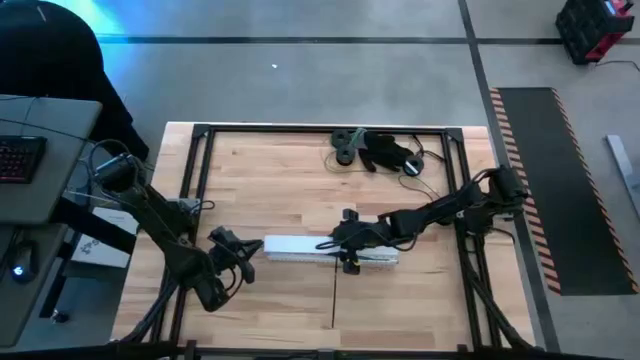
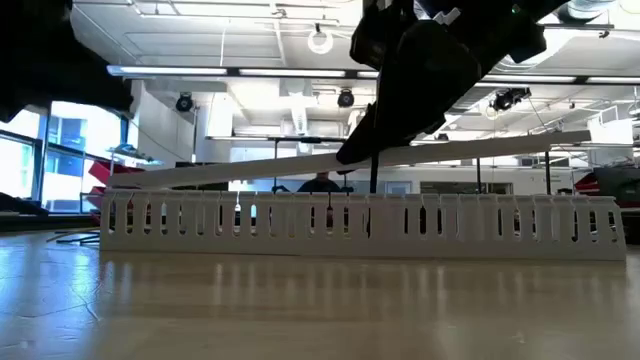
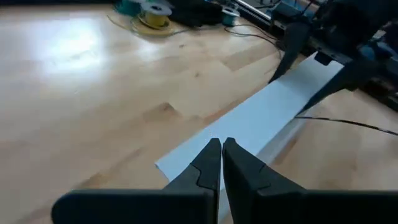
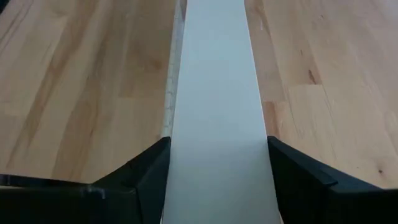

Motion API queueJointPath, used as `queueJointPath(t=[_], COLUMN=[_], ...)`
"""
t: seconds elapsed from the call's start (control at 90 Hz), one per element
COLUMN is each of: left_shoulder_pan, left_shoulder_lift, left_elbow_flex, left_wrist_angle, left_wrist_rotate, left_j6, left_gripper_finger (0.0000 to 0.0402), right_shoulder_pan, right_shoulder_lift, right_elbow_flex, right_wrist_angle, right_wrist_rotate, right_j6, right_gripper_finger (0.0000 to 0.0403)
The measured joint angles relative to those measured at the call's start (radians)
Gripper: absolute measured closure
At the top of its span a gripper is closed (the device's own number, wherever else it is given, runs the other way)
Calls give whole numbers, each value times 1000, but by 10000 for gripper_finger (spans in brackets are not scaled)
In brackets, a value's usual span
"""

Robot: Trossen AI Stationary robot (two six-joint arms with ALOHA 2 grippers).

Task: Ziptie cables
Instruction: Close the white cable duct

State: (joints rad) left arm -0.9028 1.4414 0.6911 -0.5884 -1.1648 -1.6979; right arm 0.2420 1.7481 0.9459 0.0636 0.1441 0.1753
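We see the slotted duct (image 1: 300,249) lying mid-table, its flat lid (image 4: 217,112) resting tilted on top — the right gripper (image 1: 345,238) over its middle, the left gripper (image 1: 248,258) at its left end, spools (image 1: 347,142) behind.

A wooden table (image 1: 280,180) stands on a grey concrete floor (image 1: 300,80). A hazard-striped black mat (image 1: 545,190) lies beside it, and a desk (image 1: 40,160) with a keyboard (image 1: 20,158). Ceiling lights (image 2: 320,40) and windows (image 2: 60,150) show behind.
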Motion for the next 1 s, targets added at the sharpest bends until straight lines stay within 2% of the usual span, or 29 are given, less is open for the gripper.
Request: queueJointPath(t=[0.2, 0.422, 0.544, 1.0], left_shoulder_pan=[15, 54, 73, 74], left_shoulder_lift=[0, 6, 6, 6], left_elbow_flex=[-54, -106, -137, -153], left_wrist_angle=[176, 368, 429, 437], left_wrist_rotate=[0, 25, 57, 74], left_j6=[114, 260, 288, 278], left_gripper_finger=[401, 401, 401, 401], right_shoulder_pan=[0, 0, 0, 0], right_shoulder_lift=[0, 0, 0, 0], right_elbow_flex=[0, 0, 0, 1], right_wrist_angle=[7, -14, -15, 5], right_wrist_rotate=[-46, -26, -24, -49], right_j6=[6, 8, 8, 54], right_gripper_finger=[193, 193, 193, 193])
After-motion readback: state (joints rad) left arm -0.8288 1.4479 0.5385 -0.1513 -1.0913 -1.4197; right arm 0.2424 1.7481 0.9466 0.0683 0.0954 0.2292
